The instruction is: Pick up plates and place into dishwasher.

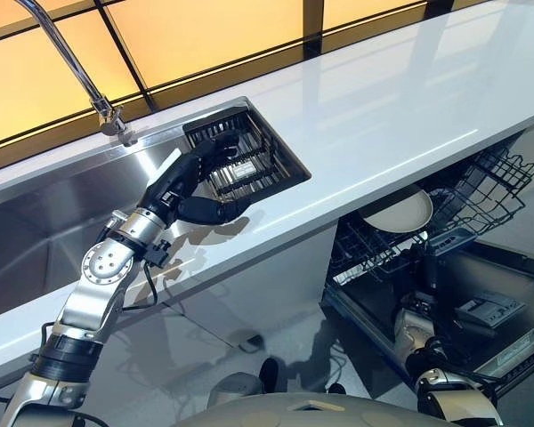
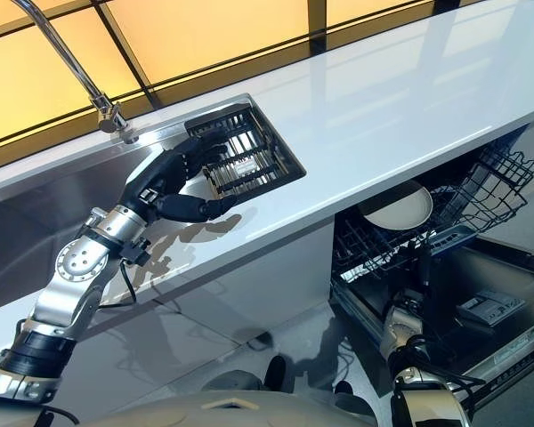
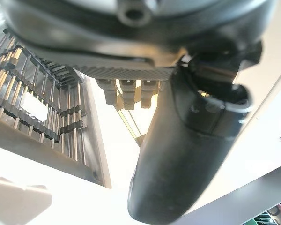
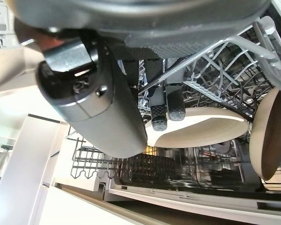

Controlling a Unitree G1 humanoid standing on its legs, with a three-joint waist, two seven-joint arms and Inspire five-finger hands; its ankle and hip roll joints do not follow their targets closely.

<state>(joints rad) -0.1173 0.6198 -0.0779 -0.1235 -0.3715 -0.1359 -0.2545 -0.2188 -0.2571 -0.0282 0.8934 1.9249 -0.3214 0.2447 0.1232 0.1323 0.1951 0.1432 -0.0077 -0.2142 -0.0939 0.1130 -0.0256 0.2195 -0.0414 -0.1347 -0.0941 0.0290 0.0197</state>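
Left hand (image 1: 191,178), fingers spread, hovers over the sink rack (image 1: 249,156) beside the worktop (image 1: 383,98). Right hand (image 4: 171,105), fingers closed, touches a plate (image 4: 201,129) in the dishwasher rack (image 1: 476,191). No legible writing.

From the head we look steeply down through two eye views set slightly apart; both share the white counter (image 1: 383,116), the sink's dark rack (image 2: 242,151) and the open dishwasher (image 1: 445,258). Our left wrist view sits very close behind the left hand (image 3: 178,154), facing that rack. Our right wrist view looks past the right hand (image 4: 93,98) into the dishwasher's wire basket (image 4: 215,61).
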